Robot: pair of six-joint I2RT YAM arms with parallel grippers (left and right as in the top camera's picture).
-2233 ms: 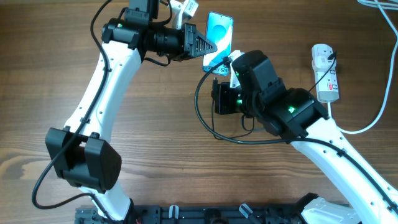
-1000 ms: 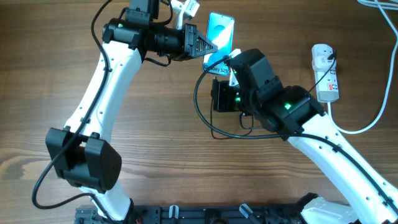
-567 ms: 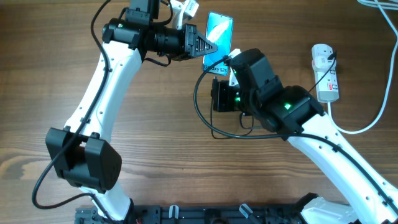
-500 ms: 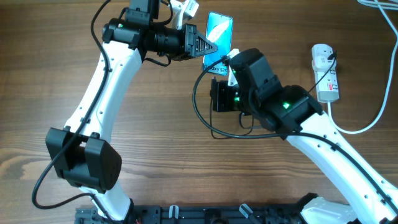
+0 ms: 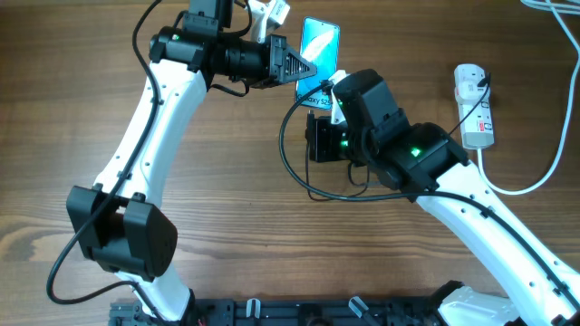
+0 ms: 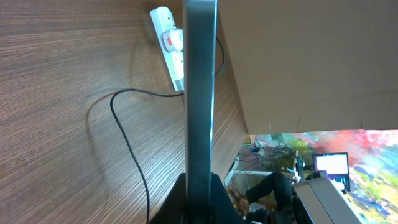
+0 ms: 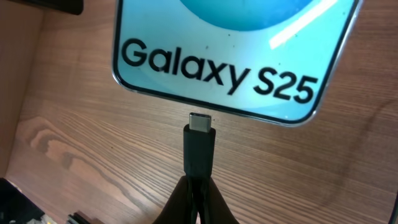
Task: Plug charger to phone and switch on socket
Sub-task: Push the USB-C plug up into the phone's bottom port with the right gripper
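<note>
In the upper middle of the overhead frame, the left end effector point(image 5: 306, 67) pinches the phone point(image 5: 320, 41) by its left long edge. The phone's long axis runs up and down the frame, white-strip end lowermost. Just below that end, the right end effector point(image 7: 198, 196) is clamped on the charger point(image 7: 199, 146) plug. The plug points straight up the right wrist frame, tip at the phone's short edge; whether it is seated I cannot tell. The socket point(image 5: 475, 107) lies on the bench point(image 5: 227, 208), well to the right.

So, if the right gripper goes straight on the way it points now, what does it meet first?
Probably the phone, at its bottom edge; the charger tip it holds sits just short.
</note>
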